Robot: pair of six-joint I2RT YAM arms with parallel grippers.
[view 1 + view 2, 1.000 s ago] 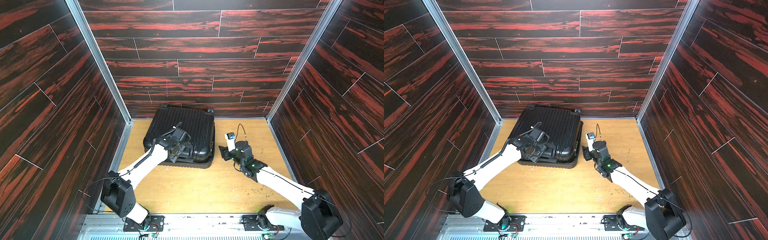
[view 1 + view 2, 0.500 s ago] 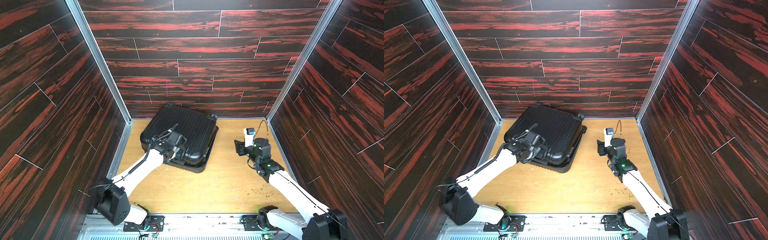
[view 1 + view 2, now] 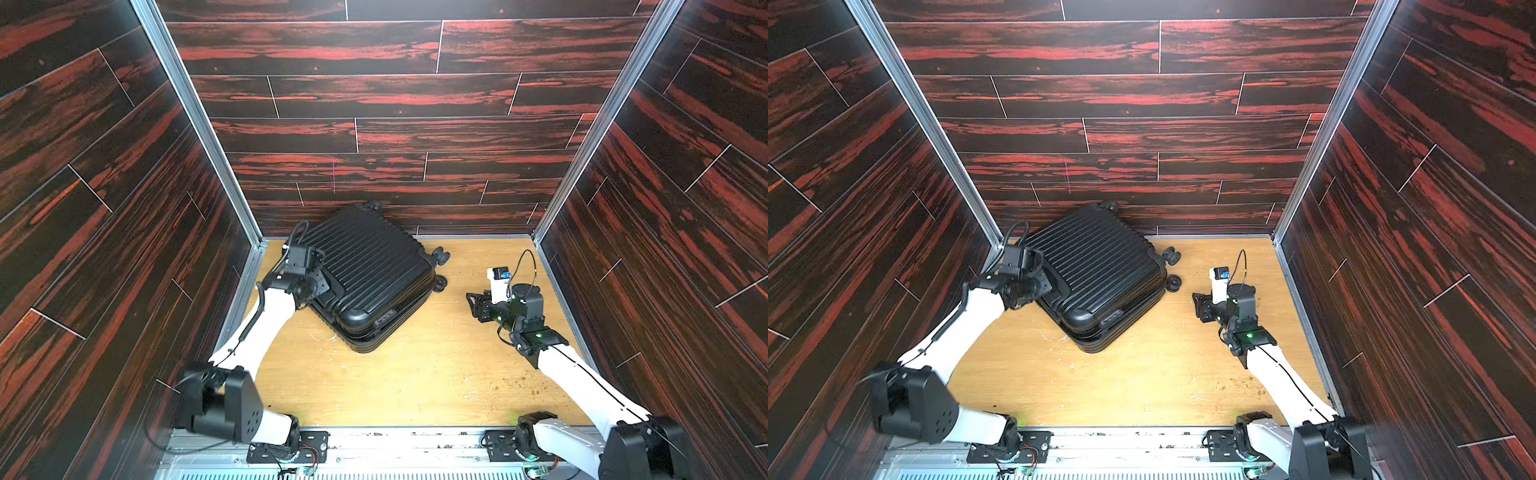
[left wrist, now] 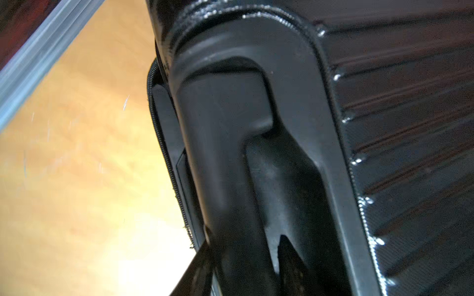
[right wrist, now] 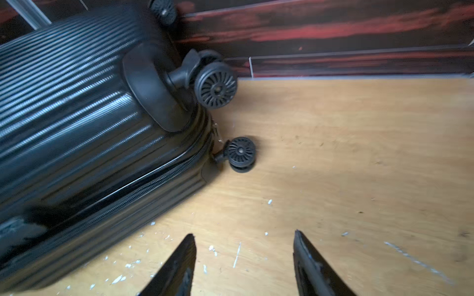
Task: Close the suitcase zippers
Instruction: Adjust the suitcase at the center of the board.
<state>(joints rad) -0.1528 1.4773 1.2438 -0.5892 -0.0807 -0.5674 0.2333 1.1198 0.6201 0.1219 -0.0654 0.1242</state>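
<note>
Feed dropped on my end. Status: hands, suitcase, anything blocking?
Left hand astride the handle, grip unclear. Right hand open, empty, standing off. Suitcase flat, shells together; zipper pulls at a wheel corner. Wheel crowds the pulls.

The suitcase (image 3: 370,270) blocks the far left corner; wooden floor (image 3: 415,374) to its right lies open.

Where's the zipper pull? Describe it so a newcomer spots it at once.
Find the black ribbed suitcase lying at the back left of the wooden floor, then its corner where two wheels stick out. In the right wrist view the zipper pull hangs at the seam between the top shell's wheel and the bottom shell's wheel: small, silvery metal, the only non-black part there.
</note>
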